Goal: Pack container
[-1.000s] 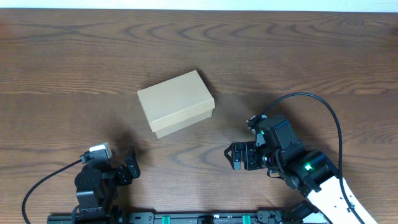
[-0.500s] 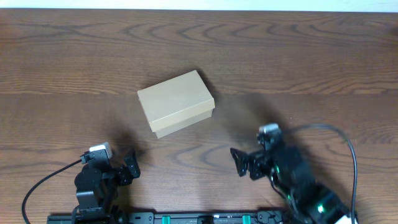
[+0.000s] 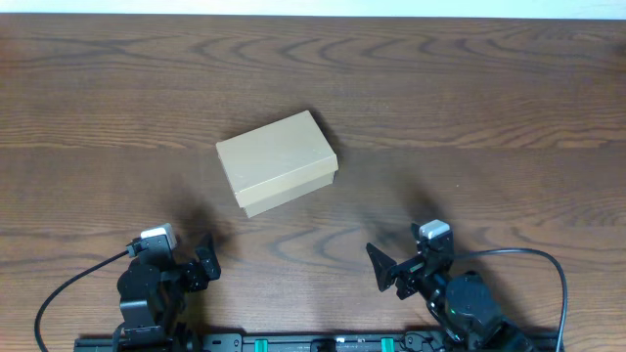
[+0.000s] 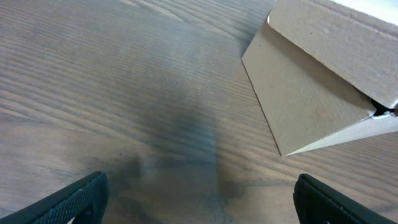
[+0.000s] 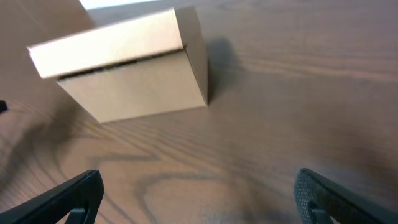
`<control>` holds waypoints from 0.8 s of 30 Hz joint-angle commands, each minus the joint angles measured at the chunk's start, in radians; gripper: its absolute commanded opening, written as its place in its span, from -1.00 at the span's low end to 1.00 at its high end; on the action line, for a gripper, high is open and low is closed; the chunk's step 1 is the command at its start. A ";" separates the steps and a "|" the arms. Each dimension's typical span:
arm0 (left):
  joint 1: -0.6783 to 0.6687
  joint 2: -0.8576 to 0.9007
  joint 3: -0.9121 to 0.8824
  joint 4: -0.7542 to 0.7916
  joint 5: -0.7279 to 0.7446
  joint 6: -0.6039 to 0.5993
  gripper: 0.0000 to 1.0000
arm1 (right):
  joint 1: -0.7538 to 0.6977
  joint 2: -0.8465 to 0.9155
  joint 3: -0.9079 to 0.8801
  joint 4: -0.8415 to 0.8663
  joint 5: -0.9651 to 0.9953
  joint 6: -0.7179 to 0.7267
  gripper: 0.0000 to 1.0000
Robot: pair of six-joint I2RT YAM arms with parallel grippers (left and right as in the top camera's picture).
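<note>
Overhead view is showing the left claw sitting low near the front table edge. Its jaws are standing fully apart and are gripping nothing. Left wrist view is showing both fingers spreading toward the lower corners of the frame, with only bare table lying between them.

The box is resting flat on the table, ahead of the left claw and off to its right, well apart from it. Its lid is lying shut, and its long side is running slantwise across the wood grain. In the left wrist view the box is appearing beyond the fingertips and is touching neither one.

The right claw is also sitting low near the front edge, with its jaws spreading fully apart and holding nothing. The box is lying ahead of this claw and off to its left, well apart from it. Right wrist view is showing both fingers occupying the lower corners. The box is standing past them, with a dark seam running under the lid along the facing side.
</note>
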 commanded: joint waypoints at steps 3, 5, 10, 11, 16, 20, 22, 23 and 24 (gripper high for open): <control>0.002 -0.006 -0.005 -0.003 0.011 0.018 0.90 | 0.011 -0.061 -0.004 0.004 0.014 -0.019 0.99; 0.002 -0.006 -0.005 -0.003 0.011 0.018 0.90 | 0.011 -0.061 -0.005 0.006 0.015 -0.019 0.98; 0.002 -0.006 -0.005 -0.003 0.011 0.018 0.90 | 0.011 -0.061 -0.005 0.006 0.014 -0.019 0.98; 0.002 -0.006 -0.005 -0.003 0.011 0.018 0.90 | 0.011 -0.061 -0.005 0.006 0.014 -0.019 0.98; 0.002 -0.006 -0.005 -0.003 0.011 0.018 0.90 | 0.011 -0.061 -0.005 0.006 0.014 -0.019 0.98; 0.002 -0.006 -0.005 -0.003 0.011 0.018 0.91 | 0.011 -0.061 -0.005 0.006 0.014 -0.019 0.98; 0.002 -0.006 -0.005 -0.003 0.011 0.018 0.90 | 0.011 -0.061 -0.005 0.006 0.014 -0.019 0.99; 0.002 -0.006 -0.005 -0.003 0.011 0.018 0.90 | 0.011 -0.061 -0.005 0.006 0.014 -0.019 0.99; 0.002 -0.006 -0.005 -0.003 0.011 0.018 0.91 | 0.011 -0.061 -0.005 0.006 0.014 -0.019 0.99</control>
